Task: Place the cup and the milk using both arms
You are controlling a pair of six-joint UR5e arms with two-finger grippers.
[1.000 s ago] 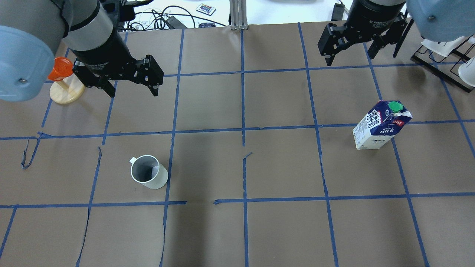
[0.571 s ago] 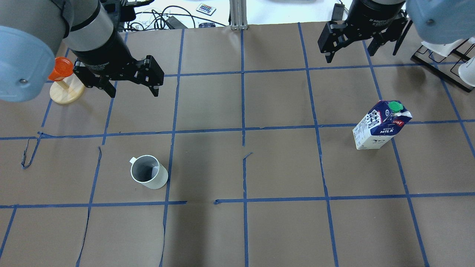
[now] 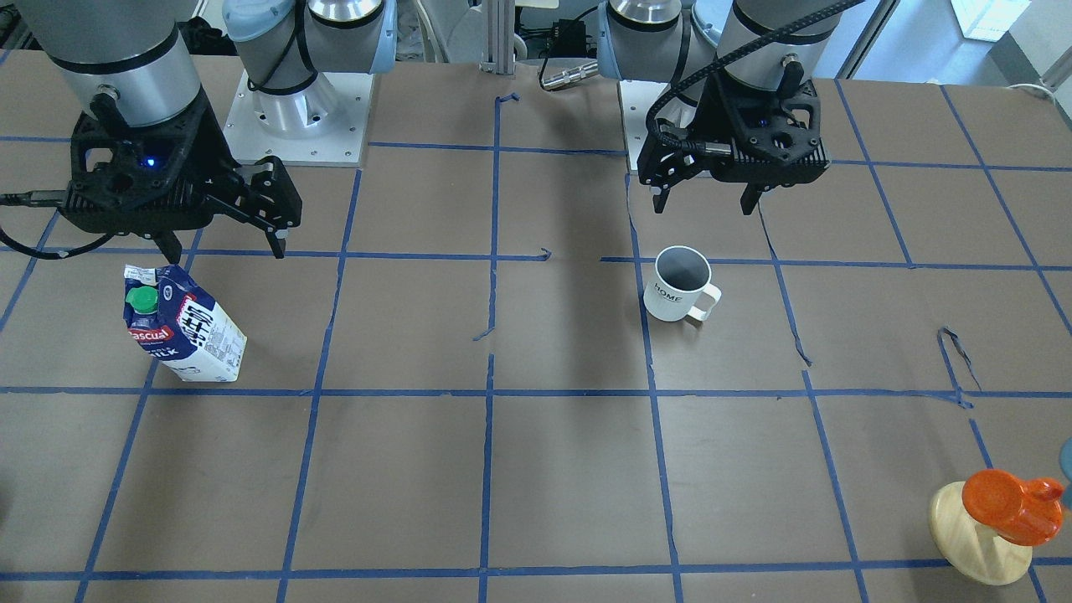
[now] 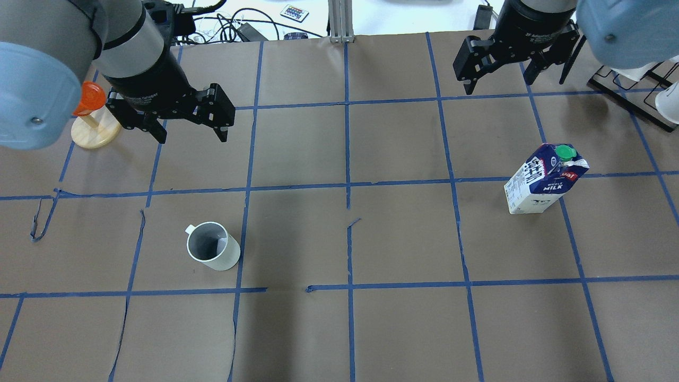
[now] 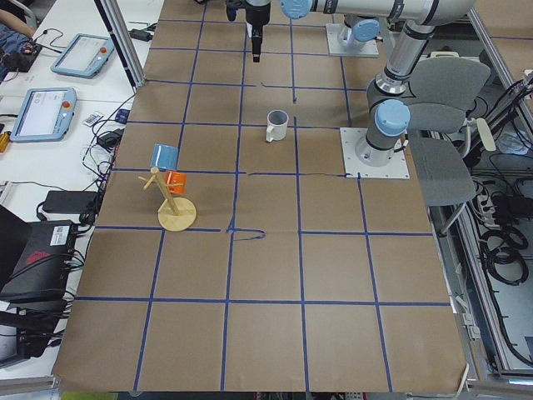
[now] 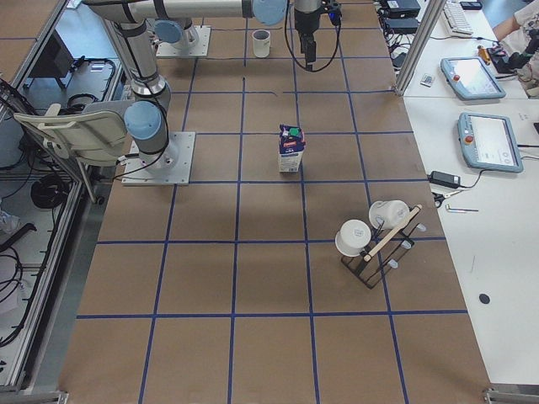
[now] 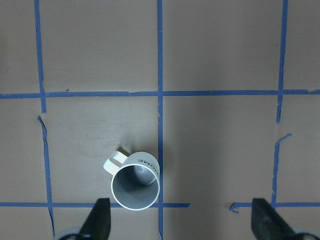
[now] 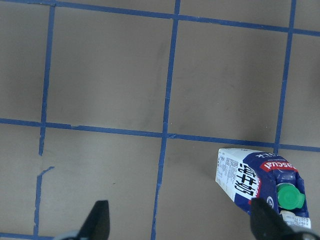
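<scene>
The left end effector (image 4: 192, 137) is hardly moving compared with a second ago, and it is staying spread wide and carrying nothing. The right end effector (image 4: 498, 86) is hardly moving at all. It is hovering high above the counter, likewise spread wide and empty. Neither the cup (image 4: 212, 253) nor the milk (image 4: 543, 180) is shifting; both are resting where they were.

The cup is sitting upright on the left half of the counter, about midway between the robot-side edge and the operators' edge. Its handle is pointing toward the left end. The milk is standing upright on the right half, a little nearer the operators' edge than the cup. Each end effector is hanging above the counter on the operators' side of its own object, well apart from it. In both wrist-mounted views the object is showing off-centre, toward one side of the opening rather than in the middle.

So little movement suggests the reach is only just beginning. Nothing is being grasped yet, so the whole task is still lying ahead. Each arm is probably going to need to centre over its object before descending.
</scene>
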